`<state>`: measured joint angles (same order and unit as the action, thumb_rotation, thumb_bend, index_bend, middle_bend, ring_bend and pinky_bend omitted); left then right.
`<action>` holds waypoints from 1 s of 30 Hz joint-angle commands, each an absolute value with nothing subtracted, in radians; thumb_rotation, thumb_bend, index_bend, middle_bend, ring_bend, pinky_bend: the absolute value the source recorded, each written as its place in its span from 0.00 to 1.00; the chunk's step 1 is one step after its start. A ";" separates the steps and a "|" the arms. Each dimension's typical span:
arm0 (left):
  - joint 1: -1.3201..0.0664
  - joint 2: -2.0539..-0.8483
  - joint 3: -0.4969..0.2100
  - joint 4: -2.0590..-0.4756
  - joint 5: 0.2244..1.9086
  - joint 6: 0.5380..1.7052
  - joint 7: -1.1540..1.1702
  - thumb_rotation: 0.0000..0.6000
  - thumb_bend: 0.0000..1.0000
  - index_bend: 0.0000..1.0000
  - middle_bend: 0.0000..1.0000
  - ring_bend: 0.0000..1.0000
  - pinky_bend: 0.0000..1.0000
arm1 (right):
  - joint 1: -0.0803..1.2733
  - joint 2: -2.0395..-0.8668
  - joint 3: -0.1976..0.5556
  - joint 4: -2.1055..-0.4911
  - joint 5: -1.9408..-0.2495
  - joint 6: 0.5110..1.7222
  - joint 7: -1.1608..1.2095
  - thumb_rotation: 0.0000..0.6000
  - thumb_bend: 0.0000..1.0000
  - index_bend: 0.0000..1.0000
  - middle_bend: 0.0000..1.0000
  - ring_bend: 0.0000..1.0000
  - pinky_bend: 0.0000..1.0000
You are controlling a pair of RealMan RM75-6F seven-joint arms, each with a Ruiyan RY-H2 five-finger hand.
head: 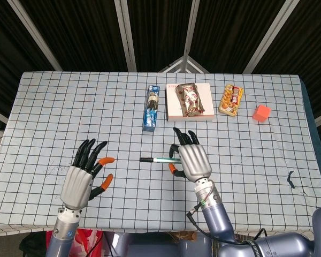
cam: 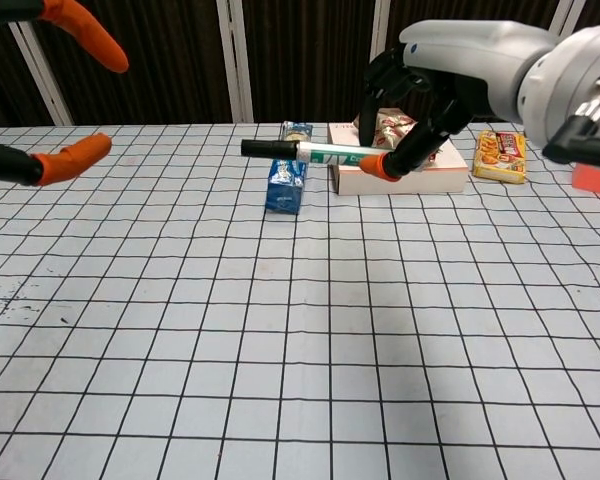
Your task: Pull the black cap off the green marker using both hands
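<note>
The left robot hand hangs over the desk toward its near-left corner, fingers spread wide and holding nothing, presumably readied to take the cap. The chest view cuts it off, showing only orange fingertips at the picture's edge. Nearer the middle of the desk, the green marker is held level above the cloth with its black cap pointing toward the left hand, well apart from it. The right robot hand grips the barrel's far end; its palm hides that end in the head view. A blue packet lies toward the far edge.
</note>
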<state>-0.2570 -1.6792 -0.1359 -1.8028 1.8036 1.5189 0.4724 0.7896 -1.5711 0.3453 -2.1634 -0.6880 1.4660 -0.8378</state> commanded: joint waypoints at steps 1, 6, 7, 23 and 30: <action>-0.267 -1.687 -0.151 -1.801 1.783 1.505 0.483 1.00 0.43 0.39 0.11 0.00 0.00 | 0.793 -1.575 0.343 -2.152 -0.680 1.461 -0.830 1.00 0.55 0.73 0.07 0.14 0.07; -0.288 -1.697 -0.173 -1.787 1.737 1.473 0.482 1.00 0.42 0.40 0.11 0.00 0.00 | 0.800 -1.581 0.340 -2.139 -0.673 1.456 -0.818 1.00 0.56 0.73 0.07 0.14 0.07; -0.294 -1.700 -0.177 -1.783 1.728 1.466 0.478 1.00 0.42 0.40 0.11 0.00 0.00 | 0.801 -1.582 0.340 -2.139 -0.673 1.456 -0.818 1.00 0.55 0.73 0.07 0.14 0.07; -0.331 -1.716 -0.183 -1.736 1.661 1.440 0.456 1.00 0.42 0.40 0.11 0.00 0.00 | 0.847 -1.578 0.380 -2.211 -0.628 1.511 -0.868 1.00 0.56 0.74 0.07 0.14 0.07; -0.337 -1.718 -0.183 -1.737 1.656 1.452 0.456 1.00 0.42 0.41 0.11 0.00 0.00 | 0.878 -1.598 0.392 -2.224 -0.609 1.532 -0.890 1.00 0.56 0.74 0.07 0.14 0.07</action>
<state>-0.3357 -1.7168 -0.1826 -1.7375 1.6559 1.4505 0.4567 0.8736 -1.5944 0.3906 -2.2214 -0.6122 1.5278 -0.8850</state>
